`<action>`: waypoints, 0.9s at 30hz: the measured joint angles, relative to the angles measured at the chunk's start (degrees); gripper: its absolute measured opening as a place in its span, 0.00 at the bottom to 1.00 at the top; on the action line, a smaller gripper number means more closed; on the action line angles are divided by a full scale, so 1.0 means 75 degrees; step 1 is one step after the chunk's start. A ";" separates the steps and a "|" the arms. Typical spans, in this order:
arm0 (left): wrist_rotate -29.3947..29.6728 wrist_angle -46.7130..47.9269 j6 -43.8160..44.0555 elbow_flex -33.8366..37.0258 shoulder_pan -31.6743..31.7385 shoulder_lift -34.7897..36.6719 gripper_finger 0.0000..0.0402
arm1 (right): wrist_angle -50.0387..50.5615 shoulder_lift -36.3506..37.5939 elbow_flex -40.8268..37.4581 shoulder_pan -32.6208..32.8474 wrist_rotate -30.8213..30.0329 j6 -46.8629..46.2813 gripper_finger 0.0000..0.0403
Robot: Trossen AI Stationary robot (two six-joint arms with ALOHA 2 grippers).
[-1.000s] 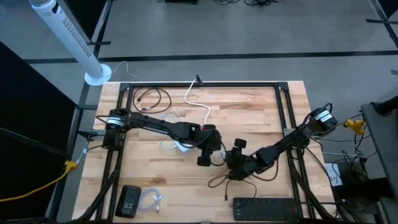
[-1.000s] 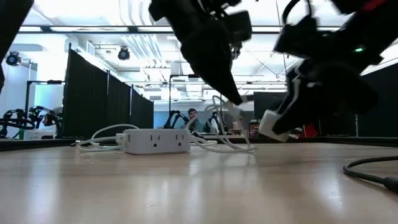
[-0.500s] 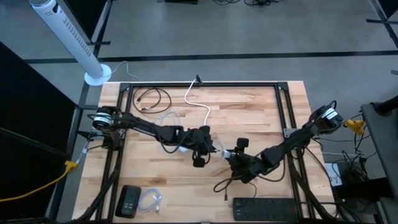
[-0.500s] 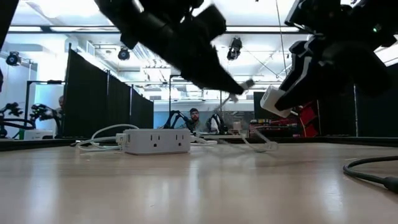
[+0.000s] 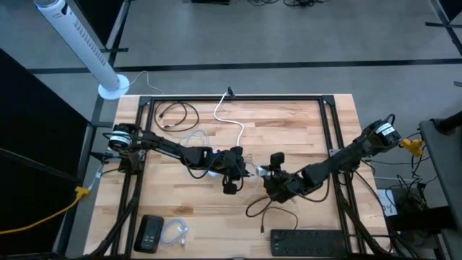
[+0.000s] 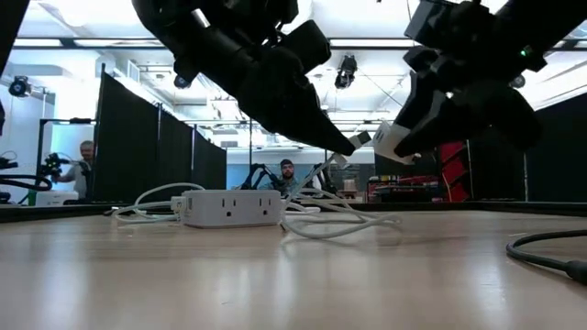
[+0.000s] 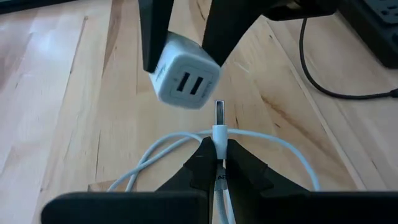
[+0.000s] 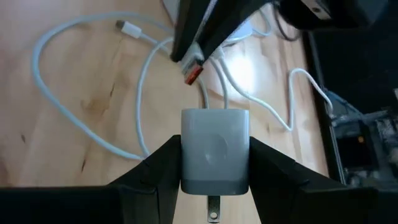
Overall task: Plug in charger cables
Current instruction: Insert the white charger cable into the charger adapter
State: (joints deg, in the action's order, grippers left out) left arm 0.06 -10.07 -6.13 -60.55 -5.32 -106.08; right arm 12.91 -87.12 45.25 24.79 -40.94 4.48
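White power strip on wooden table; black power strip at near edge; white tower fan on floor.

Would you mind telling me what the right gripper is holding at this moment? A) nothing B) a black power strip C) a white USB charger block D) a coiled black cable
C: the right gripper is clamped on the white charger block, whose two ports face the USB plug held by the left gripper.
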 joint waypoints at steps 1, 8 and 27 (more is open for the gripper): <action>0.0024 -0.0001 -0.0001 0.0000 0.0000 0.0000 0.04 | -0.0001 0.0001 0.0002 -0.0040 0.0145 0.0085 0.36; 0.0326 -0.0047 -0.0268 0.0000 0.0000 0.0000 0.04 | -0.0255 0.0001 0.0017 -0.0058 0.0381 0.0480 0.36; 0.0927 -0.0165 -0.1229 0.0163 -0.0105 -0.0003 0.04 | -0.0569 0.0004 0.0020 -0.0060 0.1028 -0.0059 0.36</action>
State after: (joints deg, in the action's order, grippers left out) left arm 7.01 -11.30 -15.35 -59.33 -6.11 -106.10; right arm 8.64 -87.09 45.41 24.34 -33.23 4.04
